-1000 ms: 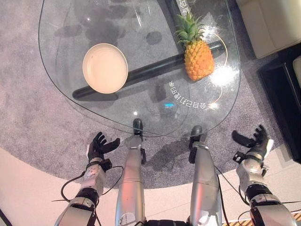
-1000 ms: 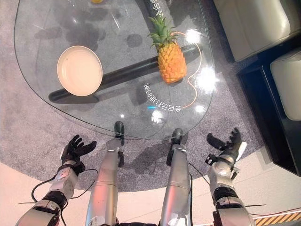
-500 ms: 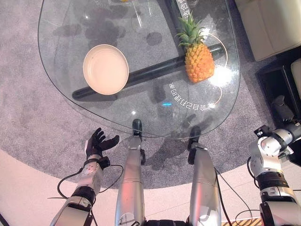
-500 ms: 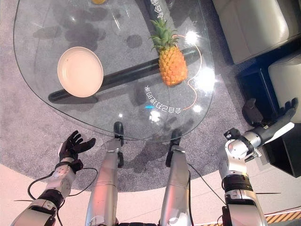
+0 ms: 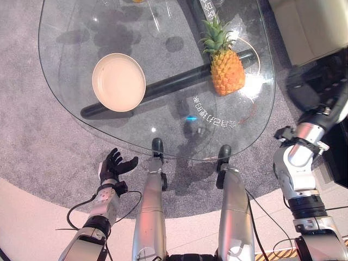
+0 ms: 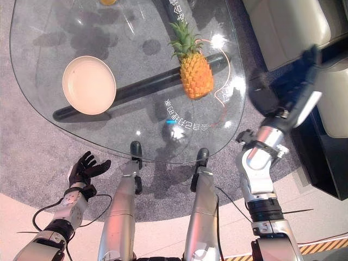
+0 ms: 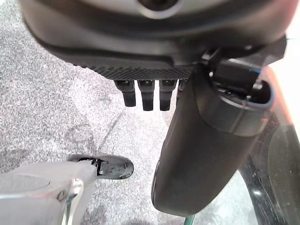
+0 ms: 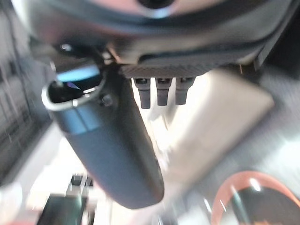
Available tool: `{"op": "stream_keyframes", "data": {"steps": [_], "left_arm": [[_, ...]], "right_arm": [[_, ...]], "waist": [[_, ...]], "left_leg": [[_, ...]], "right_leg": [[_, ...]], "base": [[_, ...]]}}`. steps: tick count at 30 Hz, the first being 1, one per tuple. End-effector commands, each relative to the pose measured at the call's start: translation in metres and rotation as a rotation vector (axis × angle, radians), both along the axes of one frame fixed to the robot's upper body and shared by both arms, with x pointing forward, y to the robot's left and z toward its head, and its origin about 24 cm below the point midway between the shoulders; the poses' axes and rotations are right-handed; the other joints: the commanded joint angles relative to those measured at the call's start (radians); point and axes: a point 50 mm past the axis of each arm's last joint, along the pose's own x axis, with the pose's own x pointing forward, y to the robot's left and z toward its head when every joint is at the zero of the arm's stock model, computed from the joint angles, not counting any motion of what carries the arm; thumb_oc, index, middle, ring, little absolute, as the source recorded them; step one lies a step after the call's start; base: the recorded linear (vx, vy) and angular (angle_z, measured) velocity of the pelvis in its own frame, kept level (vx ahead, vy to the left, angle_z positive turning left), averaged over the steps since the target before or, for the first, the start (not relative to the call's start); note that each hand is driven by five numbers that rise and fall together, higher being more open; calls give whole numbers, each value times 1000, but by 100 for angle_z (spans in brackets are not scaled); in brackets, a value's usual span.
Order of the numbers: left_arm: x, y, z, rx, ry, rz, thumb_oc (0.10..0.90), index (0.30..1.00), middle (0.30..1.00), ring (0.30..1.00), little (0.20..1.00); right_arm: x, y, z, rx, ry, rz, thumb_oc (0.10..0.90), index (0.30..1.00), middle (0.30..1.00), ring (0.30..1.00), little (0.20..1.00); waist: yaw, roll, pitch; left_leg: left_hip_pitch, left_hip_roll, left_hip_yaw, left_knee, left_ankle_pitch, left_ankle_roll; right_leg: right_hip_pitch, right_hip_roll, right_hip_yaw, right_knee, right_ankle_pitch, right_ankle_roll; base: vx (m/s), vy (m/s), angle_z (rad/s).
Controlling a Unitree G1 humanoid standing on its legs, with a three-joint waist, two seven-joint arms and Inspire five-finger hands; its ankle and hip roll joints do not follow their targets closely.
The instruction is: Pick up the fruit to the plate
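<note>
A pineapple [image 5: 225, 70] with a green crown lies on its side on the right part of the glass table [image 5: 70, 32]. A cream plate [image 5: 118, 81] lies empty on the table's left part. My left hand [image 5: 113, 166] hangs open, low over the carpet in front of the table's near left edge, well short of the plate. In the left wrist view its thumb [image 7: 206, 140] and fingers [image 7: 143, 93] are relaxed and hold nothing. My right hand [image 6: 293, 79] is raised beside the table's right edge, open and empty, to the right of the pineapple and apart from it. The right wrist view shows its thumb [image 8: 108, 140].
A black bar [image 5: 168, 84] runs under the glass between plate and pineapple. A thin orange cord [image 6: 225, 92] curls on the table right of the pineapple. A cream sofa [image 6: 288, 27] and a dark low unit [image 6: 326, 147] stand close on the right. Grey carpet [image 5: 32, 141] surrounds the table.
My right arm has swung up from about the height of the table top to well above that height, the hand staying open. The left hand has hardly moved.
</note>
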Motion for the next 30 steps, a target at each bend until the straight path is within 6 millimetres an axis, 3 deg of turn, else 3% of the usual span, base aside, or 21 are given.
{"op": "stream_keyframes", "data": {"steps": [1,15,24,30], "left_arm": [[-29,23,-16,52,57,76,800,900,900,900,900],[-34,2,-27,29,83,18,800,900,900,900,900],[-34,-6,-30,20,91,-8,800,900,900,900,900],[-35,-10,-32,16,100,-9,800,900,900,900,900]], "right_arm": [[-20,6,36,-102,-207,54,800,900,900,900,900],[-15,52,34,-221,-96,277,800,900,900,900,900],[-15,58,39,-224,-95,286,800,900,900,900,900],[-14,57,44,-240,-120,174,800,900,900,900,900]], "waist": [[5,-6,-23],[11,21,-23],[16,31,-23],[21,38,-23]], "left_leg": [[29,-6,18,83,-85,51],[40,-14,35,77,-75,53],[31,-17,37,87,-73,53],[30,-15,38,88,-70,52]], "right_leg": [[8,-29,14,-77,130,10],[6,-39,17,-68,125,-2],[-8,-46,17,-56,125,-3],[-12,-44,21,-49,124,-4]], "base": [[0,0,0],[13,15,0],[3,2,0],[0,0,0]]}}
